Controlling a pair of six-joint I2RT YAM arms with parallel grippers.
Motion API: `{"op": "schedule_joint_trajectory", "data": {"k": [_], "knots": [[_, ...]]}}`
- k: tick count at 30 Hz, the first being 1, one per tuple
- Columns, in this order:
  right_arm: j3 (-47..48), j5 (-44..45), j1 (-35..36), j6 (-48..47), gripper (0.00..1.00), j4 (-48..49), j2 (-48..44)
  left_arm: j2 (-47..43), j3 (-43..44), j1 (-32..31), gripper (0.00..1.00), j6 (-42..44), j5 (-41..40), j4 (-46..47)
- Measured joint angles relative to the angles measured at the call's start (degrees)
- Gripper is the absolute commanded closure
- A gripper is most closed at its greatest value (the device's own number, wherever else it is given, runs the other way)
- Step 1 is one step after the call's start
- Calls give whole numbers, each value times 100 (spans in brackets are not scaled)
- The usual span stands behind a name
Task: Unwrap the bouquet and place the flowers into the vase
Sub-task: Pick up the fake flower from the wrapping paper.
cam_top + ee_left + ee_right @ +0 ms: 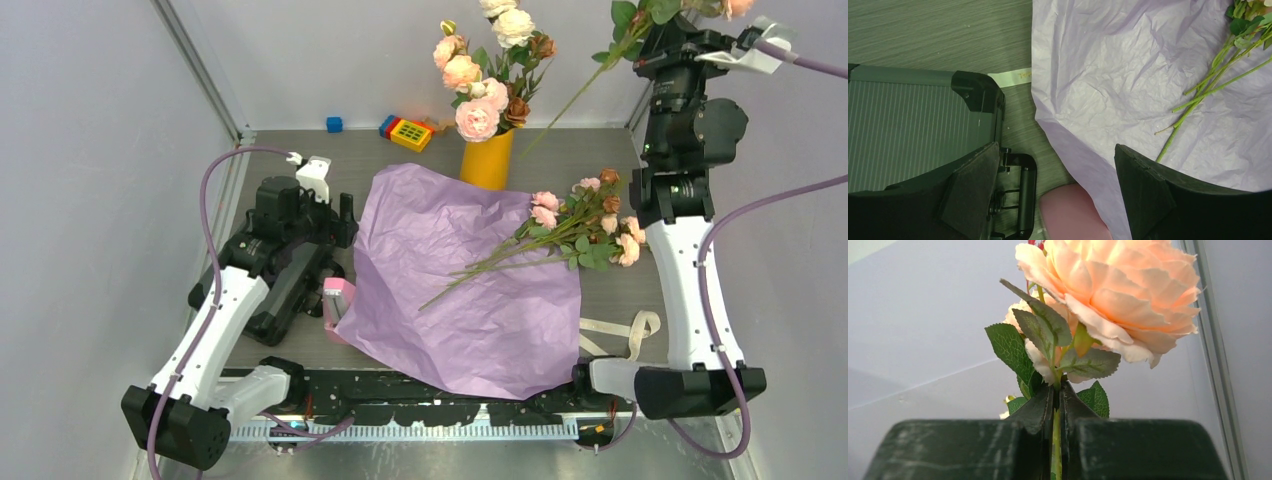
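Observation:
The bouquet is unwrapped: its lilac paper [470, 290] [1128, 65] lies spread flat on the table. Several small pink, peach and brown flowers [585, 225] rest on its right side, their green stems [1208, 87] pointing left. The yellow-orange vase [487, 160] stands behind the paper and holds a bunch of pink, cream and brown roses [490, 70]. My right gripper [665, 30] [1058, 390] is raised high at the back right, shut on the stem of a peach rose [1118, 295]. That long stem [570, 100] slants down towards the vase. My left gripper [325, 235] [1058, 195] is open, well above the table at the paper's left edge.
A pink piece [338, 300] [1073, 212] sticks out from under the paper's left edge, below my left fingers. Beige ribbon [620, 335] lies at the front right. A blue block [334, 124] and a yellow toy [408, 132] sit at the back wall.

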Motion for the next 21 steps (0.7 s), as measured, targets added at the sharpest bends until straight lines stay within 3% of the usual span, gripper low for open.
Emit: {"op": "schedule_joint_trajectory", "data": {"k": [8,21], "knots": [[820,-229,116,-85,100,404,634,0,0,0,12,15,-94,0],[1060,-284,643,-264,100,748,1054,0,0,0,12,17,-131,0]]}}
